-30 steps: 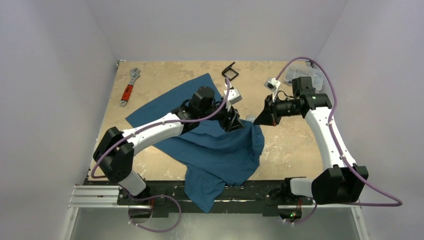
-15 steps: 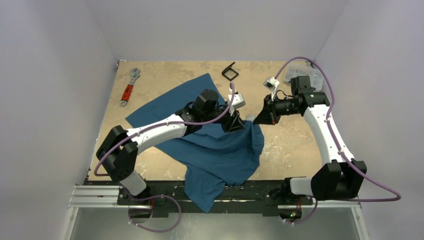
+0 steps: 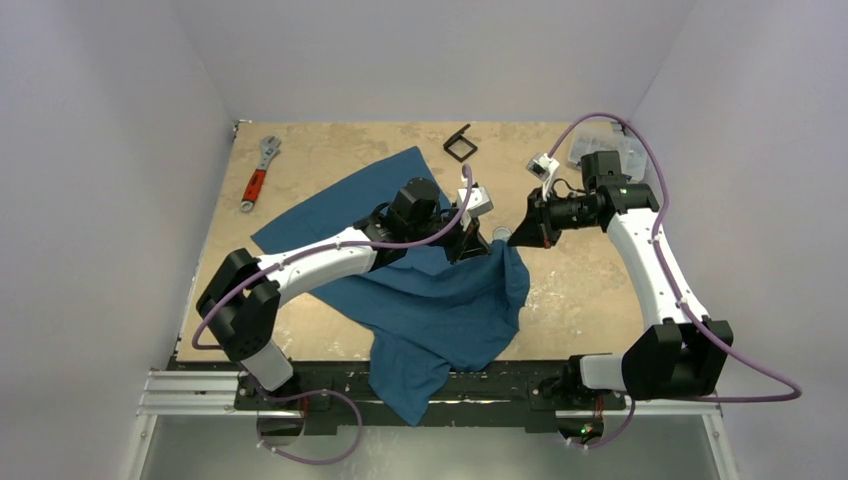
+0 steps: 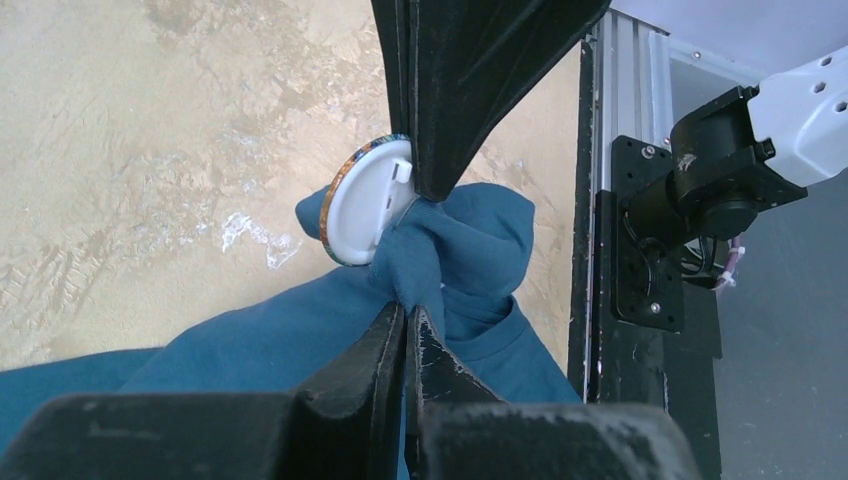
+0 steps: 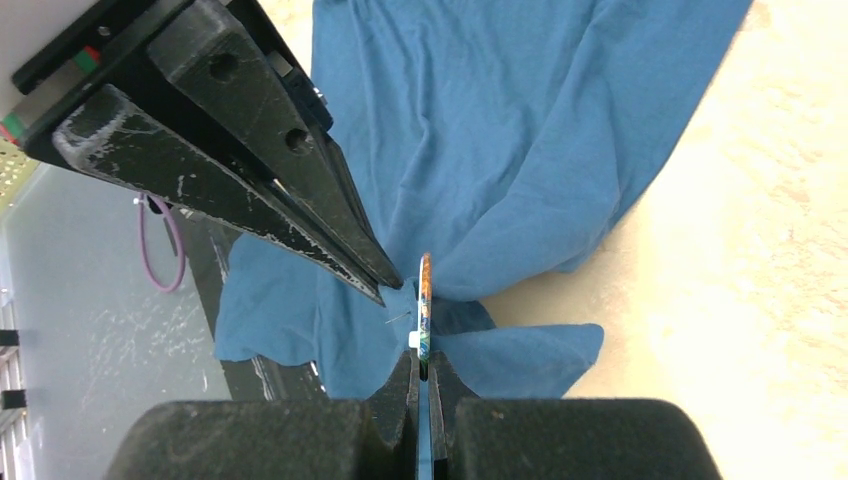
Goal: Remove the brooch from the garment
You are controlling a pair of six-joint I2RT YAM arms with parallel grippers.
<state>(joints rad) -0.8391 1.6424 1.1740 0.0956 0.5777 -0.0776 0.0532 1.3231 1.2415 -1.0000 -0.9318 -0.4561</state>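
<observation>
Where the garment [image 3: 440, 300] is bunched at its far-right corner, the brooch [image 4: 366, 203] is seen lifted off the surface [image 3: 330, 150], edge-on between the two arms. From the left wrist its back is shown: a flat white round disc with a small tab and a thin multicoloured rim, pressed against a knot of teal cloth. From the right wrist only a thin coloured edge is visible. The left end effector [image 4: 408, 322] is clenched on the cloth bunch just below the disc, fingertips together. The right end effector [image 5: 425, 368] is clamped on the brooch rim, fingers closed either side of it. The rest of the shirt is spread crumpled across the surface, one part hanging over the near edge. A red-handled wrench [image 3: 257, 173] and a black square frame [image 3: 460, 143] lie well apart at the far side.
</observation>
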